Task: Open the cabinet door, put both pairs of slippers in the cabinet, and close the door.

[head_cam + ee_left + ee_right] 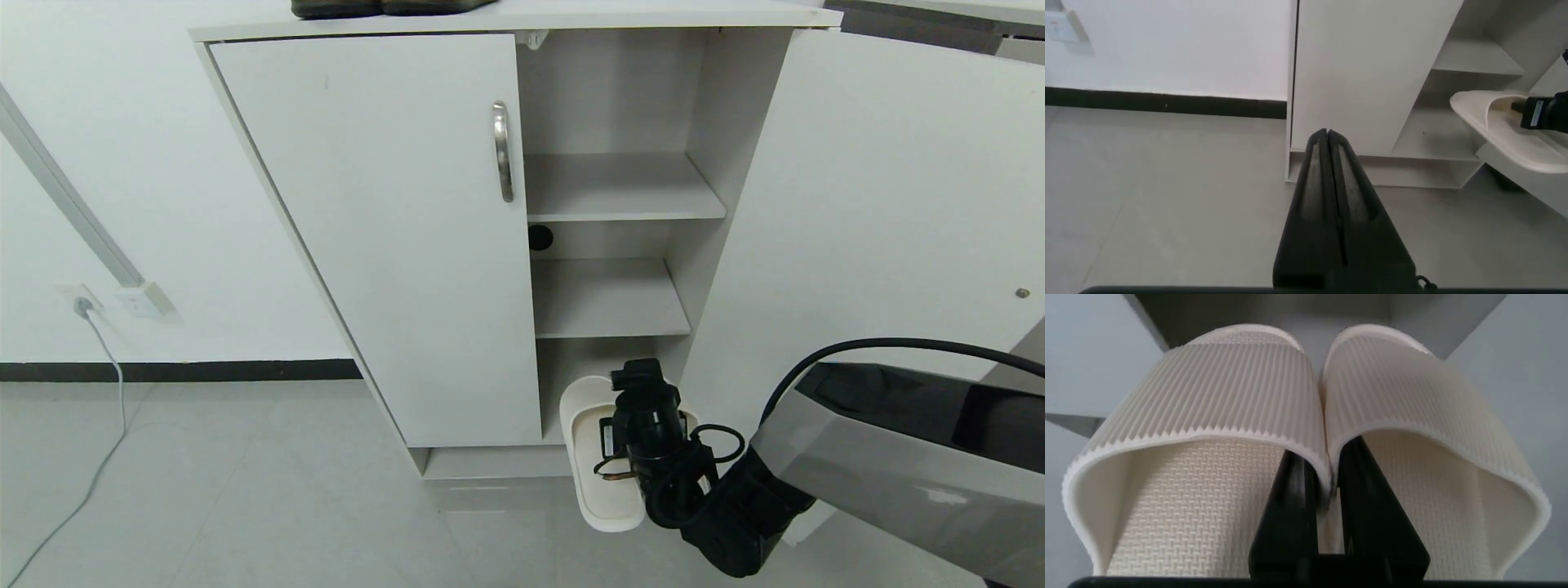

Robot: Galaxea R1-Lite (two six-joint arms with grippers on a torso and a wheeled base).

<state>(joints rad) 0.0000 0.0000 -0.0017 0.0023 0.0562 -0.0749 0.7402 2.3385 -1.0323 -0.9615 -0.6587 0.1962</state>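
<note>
One pair of cream slippers in the right gripper, fingers clamped on the two inner walls pressed together. Held toes-first at the front edge of the cabinet's bottom compartment, heels out over the floor; contact with the compartment floor not determinable. Right door open, close beside the arm. Second, dark pair on the cabinet top, at its front edge. Left gripper pressed closed on nothing, well above the floor, back from the cabinet. Likely faults:
- soft walls sliding out of the pinch, dropping one slipper short of the compartment;
- toes catching the compartment's front edge or the edge of the shut left door;
- arm nudging the open door.
</note>
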